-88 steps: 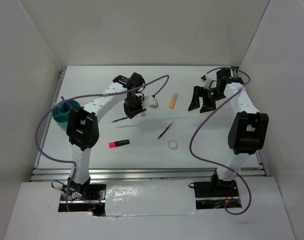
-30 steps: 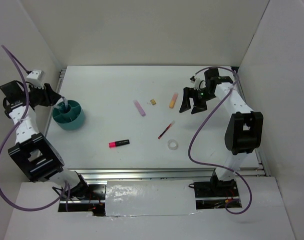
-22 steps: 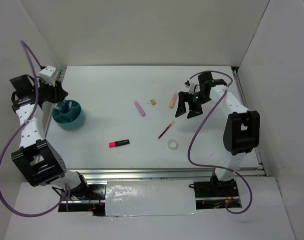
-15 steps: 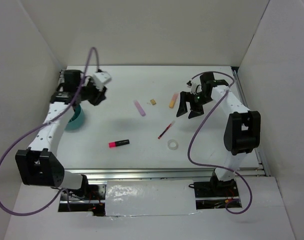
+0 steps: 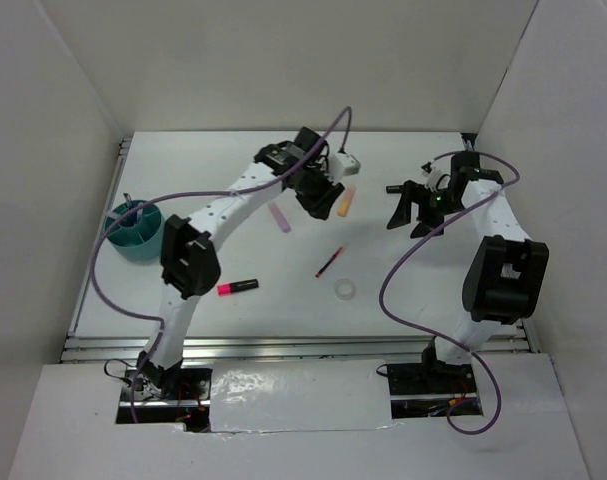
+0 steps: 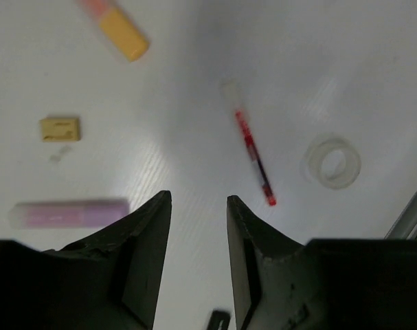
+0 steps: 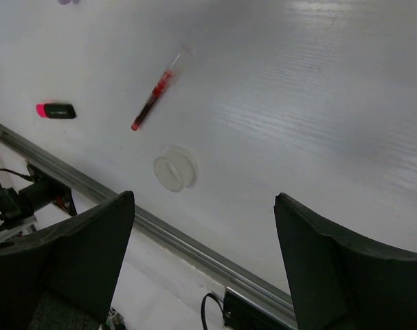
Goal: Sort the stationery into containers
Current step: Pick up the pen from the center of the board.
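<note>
Since the left gripper (image 6: 199, 199) carries nothing, its jaws standing a narrow way apart with bare table (image 5: 233, 160) and the end of a black marker showing through the gap, you are, by my reading, between drop-offs and at the start of the next pick. It hangs over the far middle of the table. In its wrist view the tan eraser (image 6: 60, 128) and the pale pink marker (image 6: 69, 213) lie just off to one side of the fingers, the red pen (image 6: 253, 155) lies a little ahead of them, and the orange marker (image 6: 115, 24) and the clear tape ring (image 6: 332, 161) lie further out. None is touched. The next move asks you to settle on one piece, bring the jaws square across its narrow body, widen them if it is a marker, come down until the tips nearly meet the table, and close. The eraser is small and flat, so it will likely want a centred, careful pinch. After that comes a long carry, because the teal cup (image 5: 148, 240) sits well apart at the left edge. The right gripper (image 7: 203, 199) hovers near the right edge with its jaws spread wide and nothing in them; the pen and tape ring show below it in its wrist view, well apart from the fingers. A pink-and-black marker (image 5: 238, 287) lies toward the near edge, left of the middle.
</note>
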Controlling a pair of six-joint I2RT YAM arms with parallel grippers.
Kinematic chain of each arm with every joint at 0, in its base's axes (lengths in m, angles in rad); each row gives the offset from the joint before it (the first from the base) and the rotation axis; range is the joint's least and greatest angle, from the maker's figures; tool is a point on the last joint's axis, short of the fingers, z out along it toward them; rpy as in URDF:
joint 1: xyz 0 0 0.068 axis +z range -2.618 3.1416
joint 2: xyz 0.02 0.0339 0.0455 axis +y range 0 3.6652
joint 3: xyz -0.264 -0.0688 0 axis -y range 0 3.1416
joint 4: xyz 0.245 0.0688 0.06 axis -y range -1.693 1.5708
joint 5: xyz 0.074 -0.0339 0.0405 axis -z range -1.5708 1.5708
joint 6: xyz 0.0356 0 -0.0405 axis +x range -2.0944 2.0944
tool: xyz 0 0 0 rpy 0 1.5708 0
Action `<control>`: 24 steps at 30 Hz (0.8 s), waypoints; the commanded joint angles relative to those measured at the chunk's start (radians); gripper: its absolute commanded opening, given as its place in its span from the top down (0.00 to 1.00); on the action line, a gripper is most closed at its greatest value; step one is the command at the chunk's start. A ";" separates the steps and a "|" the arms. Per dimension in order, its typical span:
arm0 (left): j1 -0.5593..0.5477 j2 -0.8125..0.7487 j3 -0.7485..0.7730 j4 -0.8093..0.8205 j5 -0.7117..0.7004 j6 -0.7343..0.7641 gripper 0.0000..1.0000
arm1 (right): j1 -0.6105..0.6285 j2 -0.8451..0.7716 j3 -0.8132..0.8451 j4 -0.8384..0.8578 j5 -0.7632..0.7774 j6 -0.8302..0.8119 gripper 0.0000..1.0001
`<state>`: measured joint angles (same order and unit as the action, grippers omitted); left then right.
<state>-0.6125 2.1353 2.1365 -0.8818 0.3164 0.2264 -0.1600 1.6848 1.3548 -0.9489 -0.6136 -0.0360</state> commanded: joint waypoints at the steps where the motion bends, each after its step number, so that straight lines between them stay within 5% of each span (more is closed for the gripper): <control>1: -0.084 0.127 0.158 -0.149 -0.100 -0.105 0.49 | -0.058 -0.056 -0.011 -0.004 -0.023 -0.033 0.11; 9: -0.119 0.239 0.125 -0.109 -0.105 -0.185 0.42 | -0.188 -0.056 -0.005 -0.027 -0.063 -0.070 0.11; 24: -0.142 0.360 0.166 -0.054 -0.108 -0.179 0.48 | -0.213 -0.051 -0.033 -0.021 -0.080 -0.087 0.11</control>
<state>-0.7425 2.4847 2.2948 -0.9565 0.1955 0.0513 -0.3672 1.6665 1.3170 -0.9630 -0.6704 -0.1032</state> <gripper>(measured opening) 0.520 0.885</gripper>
